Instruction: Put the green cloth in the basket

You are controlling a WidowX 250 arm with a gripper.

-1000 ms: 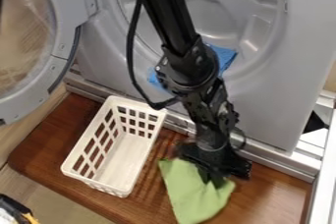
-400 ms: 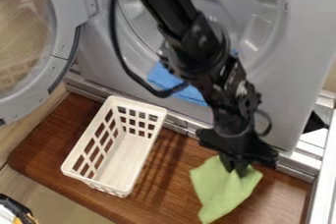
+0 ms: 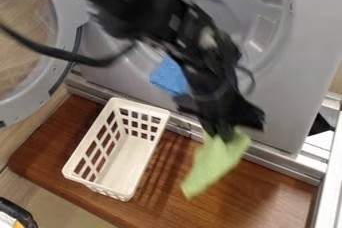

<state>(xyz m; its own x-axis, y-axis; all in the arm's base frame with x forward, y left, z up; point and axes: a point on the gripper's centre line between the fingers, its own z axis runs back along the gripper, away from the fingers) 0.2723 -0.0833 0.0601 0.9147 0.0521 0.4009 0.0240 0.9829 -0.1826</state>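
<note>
Green, limp cloth [image 3: 214, 166] hangs from the black two-finger gripper [image 3: 224, 134], which I have clenched on its upper end, over the brown wooden board [image 3: 267, 189], to the right of my white plastic lattice basket [image 3: 141, 107], with a blue cloth [image 3: 168, 76] against the grey machine [image 3: 287, 92] behind.

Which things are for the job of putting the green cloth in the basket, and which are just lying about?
For the job:
- green cloth, hanging from the gripper
- gripper, holding it
- white basket, where it should go

Just there:
- blue cloth, at the machine's round opening
- big grey machine
- brown wooden board
</note>
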